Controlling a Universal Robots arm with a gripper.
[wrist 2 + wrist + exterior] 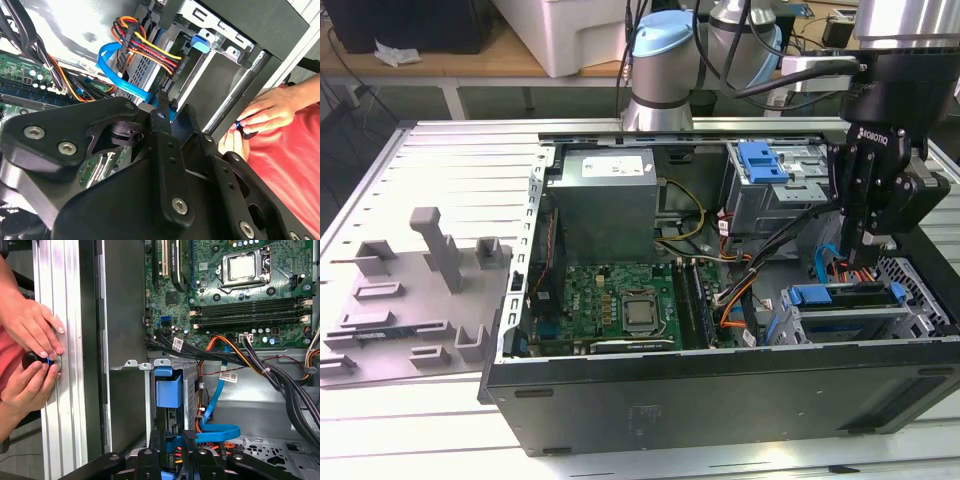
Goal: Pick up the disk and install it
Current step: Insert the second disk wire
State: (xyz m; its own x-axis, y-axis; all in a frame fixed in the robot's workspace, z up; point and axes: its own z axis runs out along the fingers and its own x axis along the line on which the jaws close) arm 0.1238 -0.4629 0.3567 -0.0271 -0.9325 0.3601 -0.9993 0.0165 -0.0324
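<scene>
- The end effector (868, 240) hangs inside the open computer case (720, 390), at about 3 o'clock in the exterior view, just above the lower drive cage (850, 322); its jaws are partly open.
- The disk (169, 390) sits in that cage, its blue carrier showing in the first wrist view, right below the tool.
- A blue data cable (216, 432) and coloured power wires (150, 47) run to the cage's rear.
- The motherboard (620, 305) lies toward 9 o'clock of the cage.
- A person's hands (30, 352) hold a small knob at the surface's (450, 160) edge.
- Judged so, the disk looks seated; release or cabling may remain.
</scene>
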